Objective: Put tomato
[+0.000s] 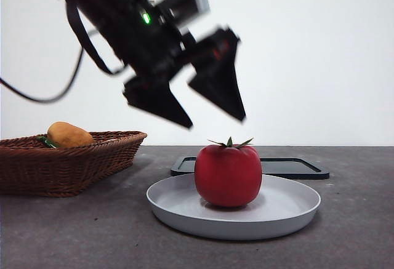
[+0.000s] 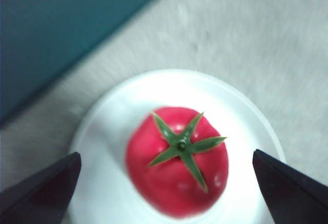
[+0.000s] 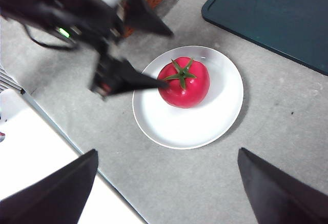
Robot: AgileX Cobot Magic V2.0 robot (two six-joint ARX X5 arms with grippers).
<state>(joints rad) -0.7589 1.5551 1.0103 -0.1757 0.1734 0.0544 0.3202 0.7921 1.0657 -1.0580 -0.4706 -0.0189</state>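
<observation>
Wicker basket (image 1: 68, 161) sits at the far left of the front view, an orange-yellow oblong fruit (image 1: 69, 134) lying inside it, so it looks like the store that produce comes from. To its right the left gripper (image 1: 184, 112) hangs in the air above the tomato (image 1: 228, 174), jaws spread wide and empty, touching nothing. That gap suggests a release just made or a grasp about to begin; I cannot tell which. The tomato stands upright, stem star on top, near the middle of the white plate (image 1: 289, 210), which steadies it. A dark flat tray (image 1: 295, 168) lies just behind the plate. The right gripper (image 3: 166, 188) waits high above, jaws wide, holding nothing.
</observation>
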